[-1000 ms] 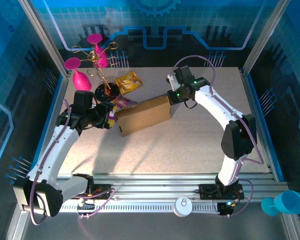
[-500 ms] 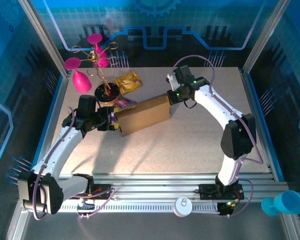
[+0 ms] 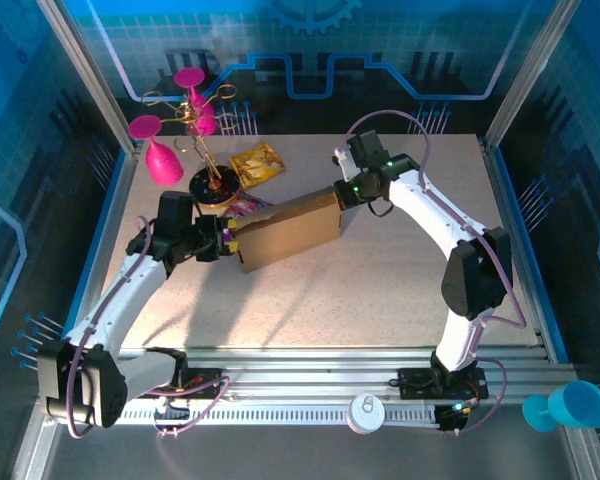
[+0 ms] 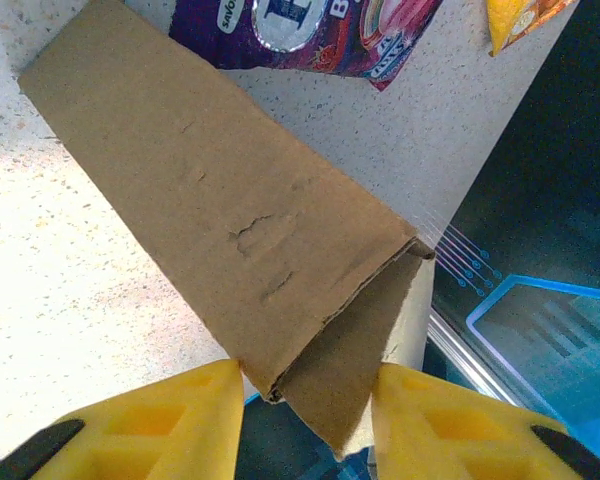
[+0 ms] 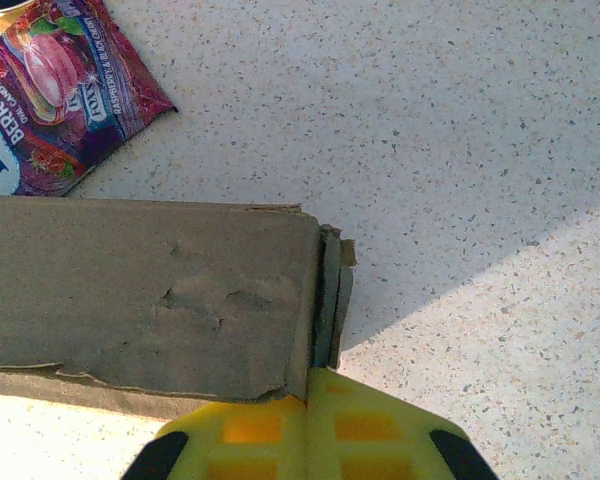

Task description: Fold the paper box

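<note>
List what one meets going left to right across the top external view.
leftmost pink glass → left pincer → paper box → right pincer → blue cup. The two snack packets overlap the box's left end in this order, so they are left out.

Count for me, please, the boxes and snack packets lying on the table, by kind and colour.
paper box: 1
purple snack packet: 1
yellow snack packet: 1
Total: 3
</note>
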### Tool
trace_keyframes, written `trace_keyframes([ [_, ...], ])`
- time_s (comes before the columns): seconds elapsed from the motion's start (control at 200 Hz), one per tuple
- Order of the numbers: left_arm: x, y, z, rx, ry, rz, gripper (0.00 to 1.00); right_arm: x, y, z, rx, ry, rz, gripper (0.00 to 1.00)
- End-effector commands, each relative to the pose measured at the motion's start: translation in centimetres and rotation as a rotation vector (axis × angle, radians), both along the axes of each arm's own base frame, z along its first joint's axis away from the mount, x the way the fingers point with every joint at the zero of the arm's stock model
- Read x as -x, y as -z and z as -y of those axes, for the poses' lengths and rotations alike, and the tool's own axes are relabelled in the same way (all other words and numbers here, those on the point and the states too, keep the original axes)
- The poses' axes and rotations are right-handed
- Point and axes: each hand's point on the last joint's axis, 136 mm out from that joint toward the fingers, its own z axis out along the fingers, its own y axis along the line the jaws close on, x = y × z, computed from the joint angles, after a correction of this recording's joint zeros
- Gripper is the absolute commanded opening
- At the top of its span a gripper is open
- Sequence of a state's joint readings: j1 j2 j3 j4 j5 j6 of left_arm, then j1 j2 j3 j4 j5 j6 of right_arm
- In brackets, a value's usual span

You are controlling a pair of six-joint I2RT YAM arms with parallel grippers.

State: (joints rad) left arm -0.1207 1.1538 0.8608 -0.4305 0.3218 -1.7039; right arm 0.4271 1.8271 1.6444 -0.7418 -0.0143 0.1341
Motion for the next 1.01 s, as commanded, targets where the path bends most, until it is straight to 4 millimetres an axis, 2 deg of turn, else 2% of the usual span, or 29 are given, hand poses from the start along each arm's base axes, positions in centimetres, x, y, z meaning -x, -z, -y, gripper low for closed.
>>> trace_keyframes([
  [0.0, 0.8, 2.3, -0.8, -0.032, -0.036, -0.069, 0.33, 1.6, 1.0, -0.3, 0.021, -0.025, -0.057, 0.06],
  [0.105, 1.0, 2.4, -0.9, -0.035, -0.036, -0.069, 0.23, 1.8, -0.6, -0.3, -0.012, -0.023, -0.037, 0.2],
  [0.46, 1.1, 2.8, -0.8, -0.038, -0.024, -0.078, 0.19, 3.6, -5.1, -0.2, -0.232, -0.004, -0.064, 0.45],
  [0.625, 1.1, 2.8, -0.7, -0.037, -0.018, -0.073, 0.19, 2.7, -6.7, 0.4, -0.429, 0.085, -0.092, 0.52],
  [0.7, 1.1, 2.8, -0.7, -0.038, -0.017, -0.074, 0.19, 1.6, -6.9, 0.8, -0.518, 0.138, -0.117, 0.56],
  [0.81, 1.1, 2.7, -0.6, -0.037, -0.014, -0.071, 0.18, 0.1, -6.4, 0.4, -0.583, 0.188, -0.189, 0.56],
  [1.001, 1.0, 2.6, -0.6, -0.038, -0.013, -0.067, 0.18, -2.0, -3.8, -0.7, -0.623, 0.234, -0.273, 0.55],
])
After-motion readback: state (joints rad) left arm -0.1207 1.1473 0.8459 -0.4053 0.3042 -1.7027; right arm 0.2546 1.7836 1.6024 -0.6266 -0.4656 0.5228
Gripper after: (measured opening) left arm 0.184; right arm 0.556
